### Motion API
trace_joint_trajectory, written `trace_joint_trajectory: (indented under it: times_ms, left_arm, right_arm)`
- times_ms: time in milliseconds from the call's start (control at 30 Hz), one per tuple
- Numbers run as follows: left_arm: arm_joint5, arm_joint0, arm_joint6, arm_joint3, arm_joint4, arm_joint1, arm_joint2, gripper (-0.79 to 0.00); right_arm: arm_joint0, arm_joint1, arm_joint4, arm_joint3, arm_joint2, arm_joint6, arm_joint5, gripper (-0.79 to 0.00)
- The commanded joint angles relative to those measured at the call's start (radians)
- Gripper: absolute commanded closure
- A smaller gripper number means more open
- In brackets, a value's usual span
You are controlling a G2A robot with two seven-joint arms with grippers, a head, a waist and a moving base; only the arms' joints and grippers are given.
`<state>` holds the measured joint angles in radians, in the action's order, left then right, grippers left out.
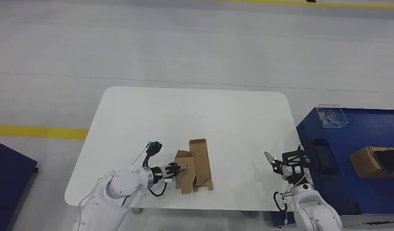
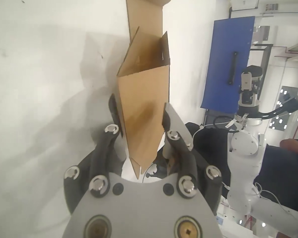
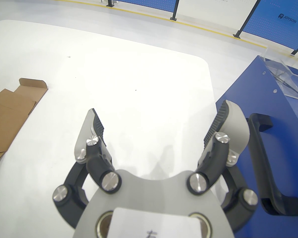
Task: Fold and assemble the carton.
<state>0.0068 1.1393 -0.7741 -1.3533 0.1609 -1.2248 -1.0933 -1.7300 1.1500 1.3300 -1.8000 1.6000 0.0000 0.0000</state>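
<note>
A brown carton [image 1: 196, 165] lies partly folded near the front edge of the white table [image 1: 184, 114], with a long flap pointing away from me. My left gripper [image 1: 174, 168] is at its left end. In the left wrist view the left gripper [image 2: 141, 107] is closing on a raised panel of the carton [image 2: 145, 58], one finger on each side. My right gripper [image 1: 280, 163] hovers open over the table's front right corner, well apart from the carton. Nothing is between the right gripper's [image 3: 159, 107] fingers, and the carton [image 3: 10, 110] lies off to one side.
A blue cabinet [image 1: 345, 157] with a black handle [image 3: 270, 164] stands close beside the table's right edge. On it are a clear plastic holder [image 1: 331, 115] and a brown box [image 1: 372, 160]. Bare tabletop stretches behind the carton.
</note>
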Motion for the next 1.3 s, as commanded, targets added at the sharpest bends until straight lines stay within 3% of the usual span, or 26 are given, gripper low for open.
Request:
trace_joint_trajectory:
  times_ms: [0, 233, 433, 567, 1267]
  left_arm:
    - [-0.020, -0.010, -0.001, 0.022, -0.025, -0.003, 0.003, 0.000]
    - [-0.121, -0.013, 0.016, 0.026, -0.099, -0.007, -0.002, 0.000]
    - [-0.191, 0.004, -0.002, -0.042, -0.238, -0.014, 0.000, 0.000]
    - [-0.200, 0.003, -0.019, -0.099, -0.272, -0.017, 0.013, 0.000]
    - [-0.200, 0.003, -0.019, -0.099, -0.272, -0.017, 0.013, 0.000]
  right_arm:
    - [0.000, 0.000, 0.000, 0.000, 0.000, 0.000, 0.000, -0.785]
    - [0.000, 0.000, 0.000, 0.000, 0.000, 0.000, 0.000, -0.785]
    - [0.000, 0.000, 0.000, 0.000, 0.000, 0.000, 0.000, -0.785]
    - [0.000, 0.000, 0.000, 0.000, 0.000, 0.000, 0.000, -0.785]
    - [0.000, 0.000, 0.000, 0.000, 0.000, 0.000, 0.000, -0.785]
